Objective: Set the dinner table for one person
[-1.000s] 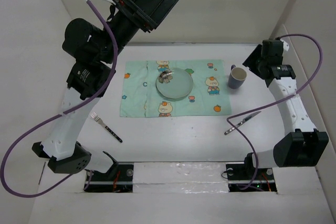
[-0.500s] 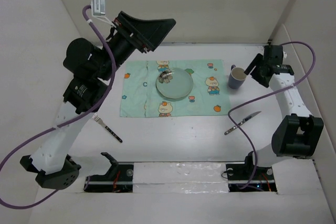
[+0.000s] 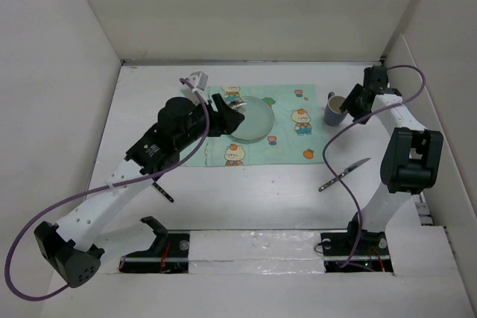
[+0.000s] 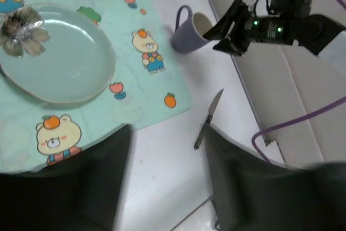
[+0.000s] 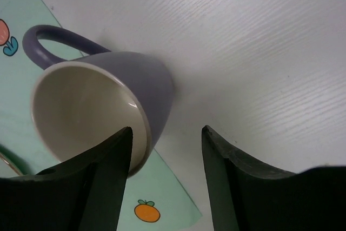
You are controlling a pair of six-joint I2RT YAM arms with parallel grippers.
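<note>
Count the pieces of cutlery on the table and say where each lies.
2. A silver metal knife lies off the mint-green cloth mat's near right corner; a dark-handled utensil lies off its near left corner, its head hidden under the left arm.

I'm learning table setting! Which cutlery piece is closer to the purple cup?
The knife. It lies on the white table just right of the mat, on the cup's side. The fork lies far across, off the mat's left side.
</note>
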